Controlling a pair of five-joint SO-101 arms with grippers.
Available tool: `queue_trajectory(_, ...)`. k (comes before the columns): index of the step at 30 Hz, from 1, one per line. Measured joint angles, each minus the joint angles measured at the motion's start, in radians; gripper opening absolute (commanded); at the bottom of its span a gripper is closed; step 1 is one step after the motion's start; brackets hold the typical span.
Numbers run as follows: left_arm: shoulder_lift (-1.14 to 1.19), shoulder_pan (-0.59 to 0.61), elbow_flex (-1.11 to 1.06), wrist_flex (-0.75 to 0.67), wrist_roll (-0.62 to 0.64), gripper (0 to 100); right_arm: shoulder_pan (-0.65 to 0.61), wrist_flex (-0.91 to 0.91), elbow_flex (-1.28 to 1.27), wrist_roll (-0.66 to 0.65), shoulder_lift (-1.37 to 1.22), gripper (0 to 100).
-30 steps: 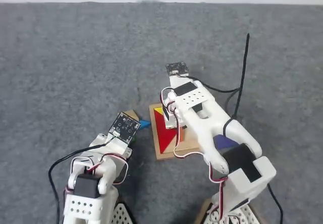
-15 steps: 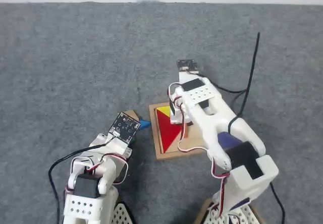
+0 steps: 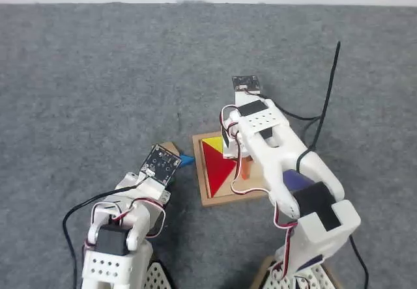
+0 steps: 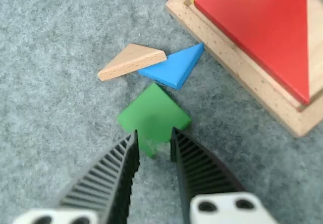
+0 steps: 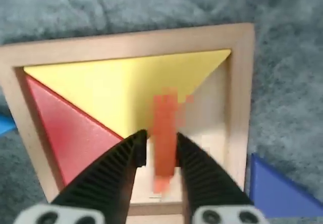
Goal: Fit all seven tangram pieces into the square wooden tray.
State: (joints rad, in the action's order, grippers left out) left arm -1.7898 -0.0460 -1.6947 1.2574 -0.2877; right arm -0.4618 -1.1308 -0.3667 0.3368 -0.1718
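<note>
The square wooden tray (image 3: 210, 199) (image 5: 245, 108) holds a yellow triangle (image 3: 213, 145) (image 5: 116, 88) and a red triangle (image 3: 220, 168) (image 5: 70, 133). My right gripper (image 5: 161, 139) (image 3: 238, 164) hangs over the tray's bare part, opening, with an orange piece (image 5: 164, 113) (image 3: 246, 168) on edge between its tips. On the carpet left of the tray lie a green square (image 4: 154, 119), a light blue triangle (image 4: 174, 65) (image 3: 187, 160) and a plain wood triangle (image 4: 132, 61). My left gripper (image 4: 153, 142) is low over the carpet, narrowly open, with the green square's near corner between its tips.
A dark blue piece (image 5: 277, 188) (image 3: 294, 181) lies on the carpet just outside the tray's right side, partly under the right arm. Grey carpet (image 3: 98, 74) spreads wide behind and to both sides. A black cable (image 3: 326, 100) trails from the right arm.
The right arm has swung to the right over the tray with the orange piece, uncovering more of the red and yellow triangles. The left arm has kept still.
</note>
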Motion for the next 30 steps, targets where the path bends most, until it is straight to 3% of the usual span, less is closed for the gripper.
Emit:
queue_trajectory(9, 0.0, 0.0, 0.0, 0.0, 0.0, 10, 0.005, -0.008, 0.009, -0.005, 0.0, 17.3)
queue_trajectory(14, 0.0, 0.0, 0.0, 0.0, 0.0, 10, 0.068, -0.043, 0.038, -0.08, 0.084, 17.1)
queue_trajectory(19, 0.0, 0.0, 0.0, 0.0, 0.0, 10, 0.11, -0.063, 0.031, -0.153, 0.259, 4.2)
queue_trajectory(21, 0.0, 0.0, 0.0, 0.0, 0.0, 10, 0.098, -0.063, -0.008, -0.204, 0.322, 0.3)
queue_trajectory(24, 0.0, 0.0, 0.0, 0.0, 0.0, 10, 0.068, -0.049, -0.12, -0.278, 0.362, 2.1)
queue_trajectory(30, 0.0, 0.0, 0.0, 0.0, 0.0, 10, 0.017, 0.012, -0.261, -0.308, 0.348, 2.2)
